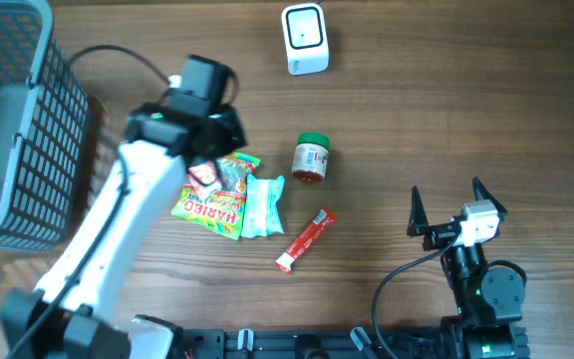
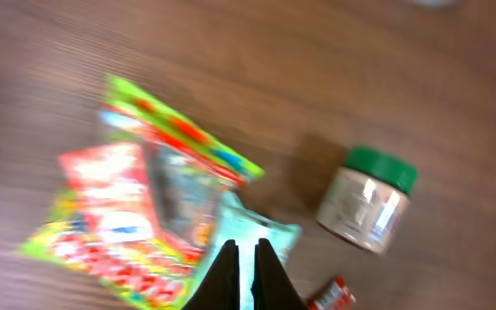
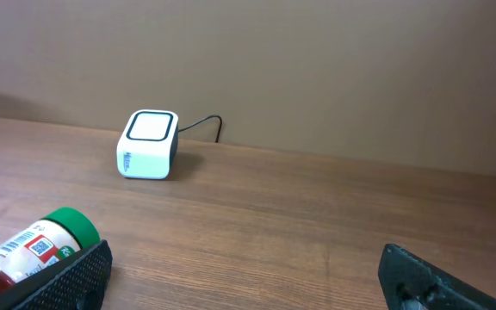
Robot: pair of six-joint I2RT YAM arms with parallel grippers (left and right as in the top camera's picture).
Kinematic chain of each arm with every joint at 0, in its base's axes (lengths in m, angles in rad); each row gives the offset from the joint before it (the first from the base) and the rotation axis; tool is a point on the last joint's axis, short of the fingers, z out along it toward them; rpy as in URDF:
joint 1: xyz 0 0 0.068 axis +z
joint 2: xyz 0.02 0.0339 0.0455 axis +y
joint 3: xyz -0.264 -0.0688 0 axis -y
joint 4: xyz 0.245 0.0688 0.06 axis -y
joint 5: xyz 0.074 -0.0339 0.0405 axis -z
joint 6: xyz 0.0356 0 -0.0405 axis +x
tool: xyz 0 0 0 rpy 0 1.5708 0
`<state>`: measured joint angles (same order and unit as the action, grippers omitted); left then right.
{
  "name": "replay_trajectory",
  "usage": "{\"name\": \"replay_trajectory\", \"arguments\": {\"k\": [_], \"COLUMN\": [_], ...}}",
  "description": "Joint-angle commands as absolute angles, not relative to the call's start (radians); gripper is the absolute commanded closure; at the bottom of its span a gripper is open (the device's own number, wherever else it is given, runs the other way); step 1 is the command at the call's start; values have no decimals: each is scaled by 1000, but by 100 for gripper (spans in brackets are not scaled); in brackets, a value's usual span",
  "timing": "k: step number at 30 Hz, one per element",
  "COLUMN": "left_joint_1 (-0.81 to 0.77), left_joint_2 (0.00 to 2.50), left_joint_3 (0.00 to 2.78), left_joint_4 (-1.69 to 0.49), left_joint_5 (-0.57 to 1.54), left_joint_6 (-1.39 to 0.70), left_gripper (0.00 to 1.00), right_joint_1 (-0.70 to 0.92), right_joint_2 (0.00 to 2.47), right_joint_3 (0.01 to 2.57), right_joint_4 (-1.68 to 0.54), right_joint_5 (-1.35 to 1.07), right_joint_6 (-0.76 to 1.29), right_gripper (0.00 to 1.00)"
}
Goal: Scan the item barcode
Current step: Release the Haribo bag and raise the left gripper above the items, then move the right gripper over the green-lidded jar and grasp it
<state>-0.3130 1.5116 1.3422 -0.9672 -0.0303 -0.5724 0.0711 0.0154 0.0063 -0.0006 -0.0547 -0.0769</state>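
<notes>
Overhead: "HARIBO" legible on the candy bag (image 1: 210, 207), flat on the counter (image 1: 417, 100), touching a teal pack (image 1: 263, 204); green-lidded jar (image 1: 311, 158) just beside, label unreadable; white scanner (image 1: 305, 38) well apart; left gripper (image 2: 246, 251) pinched closed, empty, above the bag; right gripper (image 1: 451, 202) spread wide, empty.

A mock shop checkout on a wooden table (image 1: 466, 110); white barcode scanner (image 1: 304, 38), grey shopping basket (image 1: 63, 120), Haribo sweets bag (image 1: 212, 204), green-lidded jar (image 1: 311, 158).
</notes>
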Motion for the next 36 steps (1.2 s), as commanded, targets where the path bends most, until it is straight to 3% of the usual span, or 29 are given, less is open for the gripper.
{"name": "replay_trajectory", "arguments": {"k": [1,7,10,13,15,24,36], "left_joint_1": [-194,-66,-52,-52,-52,-36,-36], "left_joint_2": [1507,1520,1520,1520,1520,1519,1519], "left_joint_3": [1344,1340,1339,1339,1339,1339,1339], "left_joint_4": [-1025,-1099,-1105,-1104,-1105,-1090,-1089], "left_joint_5": [-94,-38,-39,-41,-46,-114,-113], "left_joint_6": [-557,-553,-521,-500,-500,-501,-501], "left_gripper": [96,95,83,48,0,0,0], "right_joint_1": [68,68,68,68,68,68,68], "right_joint_2": [11,11,11,18,32,318,1245], "right_joint_3": [5,5,5,6,14,414,1534], "right_joint_4": [2,22,24,23,11,-285,-1159], "right_joint_5": [-43,-271,-305,-305,-311,-317,-369], "right_joint_6": [-78,93,215,304,348,272,178], "right_gripper": [0,0,0,0,0,0,0]}}
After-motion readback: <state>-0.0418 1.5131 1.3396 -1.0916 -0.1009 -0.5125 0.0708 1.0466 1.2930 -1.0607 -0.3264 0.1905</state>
